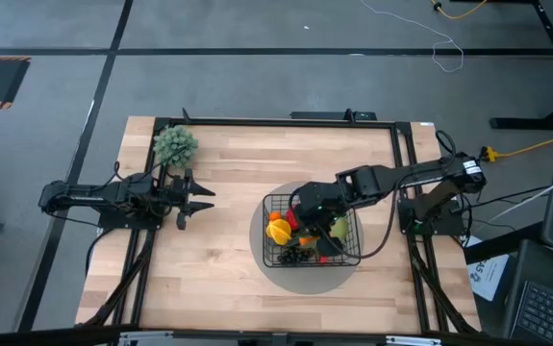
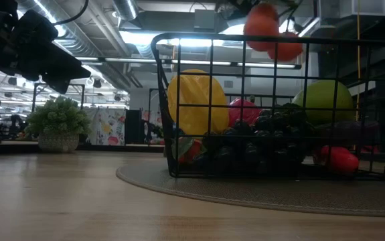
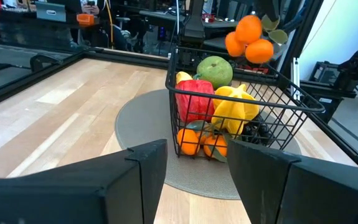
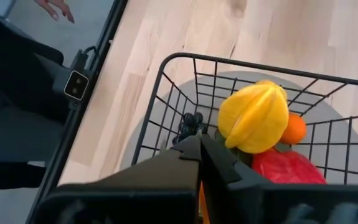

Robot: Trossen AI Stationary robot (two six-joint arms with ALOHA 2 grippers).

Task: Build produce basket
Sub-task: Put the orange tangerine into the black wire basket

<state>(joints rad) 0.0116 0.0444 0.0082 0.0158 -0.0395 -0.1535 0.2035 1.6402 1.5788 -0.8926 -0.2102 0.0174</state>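
The black wire basket (image 1: 312,231) stands on a grey round disc (image 1: 257,248) at the table's middle right. In it lie a yellow fruit (image 4: 253,118), a red pepper (image 3: 194,99), a green fruit (image 3: 215,71), dark grapes (image 2: 272,127) and an orange cluster (image 3: 197,140). My right gripper (image 1: 305,207) is over the basket, shut on a second orange cluster (image 3: 250,37) with green leaves, which hangs above the rim. My left gripper (image 1: 199,199) is open and empty, left of the basket. My right gripper comes from above with its fingers (image 4: 191,155) pointing down into the basket. Only an orange sliver (image 4: 202,199) shows between them, and the gripper itself hides which part of the cluster they have. The cluster (image 2: 269,30) hangs clear above the basket's rim.
A small potted plant (image 1: 175,146) stands at the far left of the table, just beyond my left gripper. Bare wood lies between my left gripper and the disc (image 3: 135,118). A person's hand (image 4: 54,9) shows beyond the table's edge.
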